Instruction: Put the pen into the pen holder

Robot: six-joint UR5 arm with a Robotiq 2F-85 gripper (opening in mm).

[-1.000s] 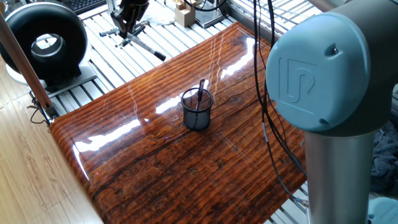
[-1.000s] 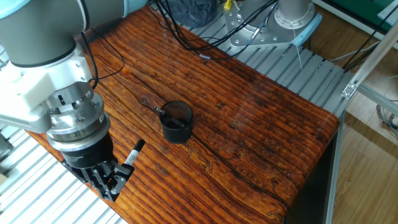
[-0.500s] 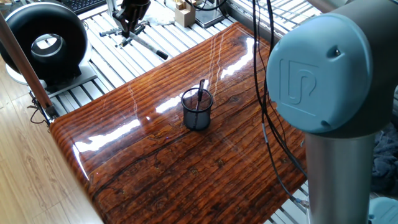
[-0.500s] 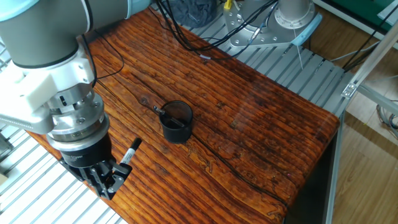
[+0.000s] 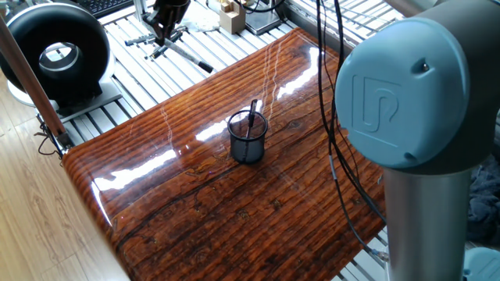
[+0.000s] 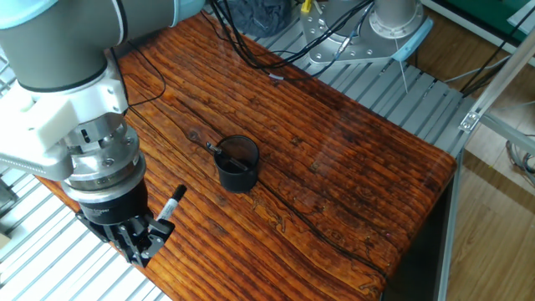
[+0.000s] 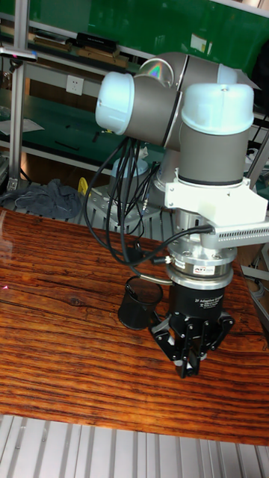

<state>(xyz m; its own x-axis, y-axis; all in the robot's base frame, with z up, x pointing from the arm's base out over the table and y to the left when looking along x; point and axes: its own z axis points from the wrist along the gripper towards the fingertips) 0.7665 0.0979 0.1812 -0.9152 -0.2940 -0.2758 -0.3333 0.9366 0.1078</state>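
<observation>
Pen (image 6: 168,210) pinched at its lower end between the fingers of the gripper (image 6: 144,245), lifted and tilted over the near edge of the wooden table (image 6: 334,159), apart from the mesh pen holder (image 6: 236,164), which stands mid-table holding a thin dark pen (image 5: 252,115)

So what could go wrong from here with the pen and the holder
The fingers grip the pen near one end, over the table's edge, so it could pivot or slip and fall off. The pen holder is small, light-looking and already holds a thin dark pen; a tilted insertion might catch its rim and tip it.
</observation>
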